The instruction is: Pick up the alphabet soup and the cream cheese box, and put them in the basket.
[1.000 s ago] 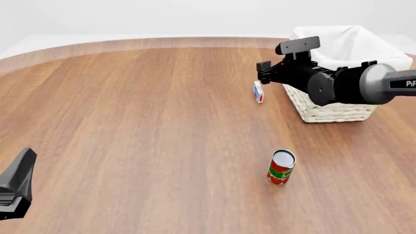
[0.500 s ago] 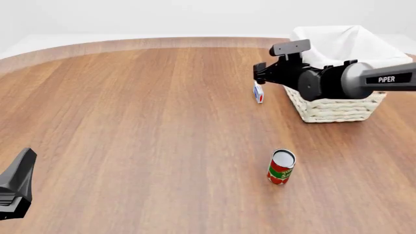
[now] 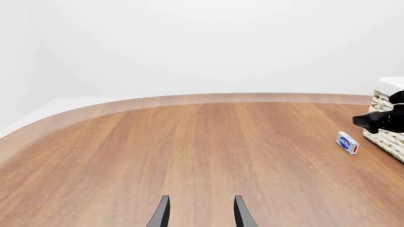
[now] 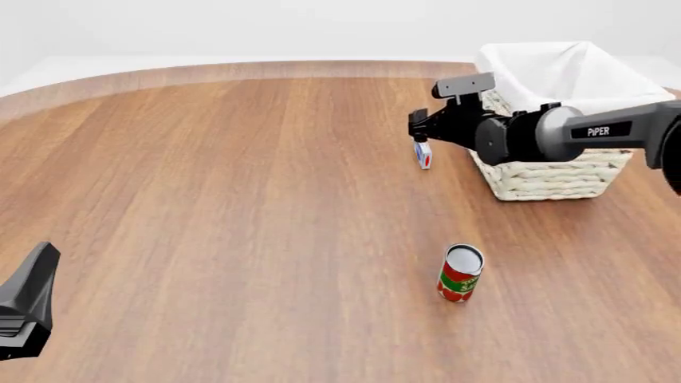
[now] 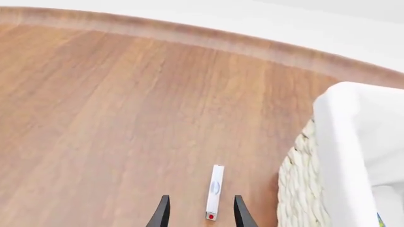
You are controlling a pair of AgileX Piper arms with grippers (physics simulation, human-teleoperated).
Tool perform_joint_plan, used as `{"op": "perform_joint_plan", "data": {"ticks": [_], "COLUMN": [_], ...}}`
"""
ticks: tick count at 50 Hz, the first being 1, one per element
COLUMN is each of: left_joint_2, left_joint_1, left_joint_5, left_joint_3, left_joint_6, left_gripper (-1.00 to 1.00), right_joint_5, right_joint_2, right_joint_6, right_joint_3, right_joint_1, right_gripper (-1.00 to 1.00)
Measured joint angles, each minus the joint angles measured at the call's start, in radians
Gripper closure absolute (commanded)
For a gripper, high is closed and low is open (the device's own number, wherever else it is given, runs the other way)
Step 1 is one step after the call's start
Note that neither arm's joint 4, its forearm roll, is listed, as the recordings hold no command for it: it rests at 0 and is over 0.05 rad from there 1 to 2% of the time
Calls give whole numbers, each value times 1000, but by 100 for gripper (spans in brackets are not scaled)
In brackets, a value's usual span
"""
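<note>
The cream cheese box (image 4: 423, 153) stands on its thin edge on the table, just left of the basket (image 4: 548, 179). My right gripper (image 4: 419, 134) hangs open right above the box. In the right wrist view the box (image 5: 215, 191) shows in line with the gap between the open fingers of the right gripper (image 5: 200, 215). The alphabet soup cannot be made out; only a tiny blue sliver shows inside the basket's lining (image 5: 353, 142). My left gripper (image 4: 30, 307) rests open and empty at the near left, far from everything. From the left wrist, the left gripper (image 3: 200, 215) faces bare table, with the distant box (image 3: 347, 142) off at the right edge.
A red and green labelled can (image 4: 460, 273) stands upright on the table, nearer to me than the basket. The table's curved far edge (image 4: 234, 70) runs behind everything. The right arm's body (image 4: 511, 136) overlaps the basket's left front corner.
The right arm has moved left and down, away from the basket's corner, and its gripper now hangs over the cream cheese box. The left arm, the box and the can have stayed still.
</note>
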Motion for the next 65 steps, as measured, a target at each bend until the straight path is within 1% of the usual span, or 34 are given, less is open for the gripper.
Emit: {"op": "perform_joint_plan", "data": {"ticks": [31, 65], "left_joint_2": [0, 0], "left_joint_1": [0, 0], "left_joint_5": [0, 0], "left_joint_3": [0, 0], "left_joint_6": [0, 0], "left_gripper": [-100, -100], "right_joint_5": [57, 109], "right_joint_2": [147, 261], "right_joint_6": [-1, -5], "right_joint_3": [-144, -230], "right_joint_1": [-7, -17], "right_gripper": [-100, -100]}}
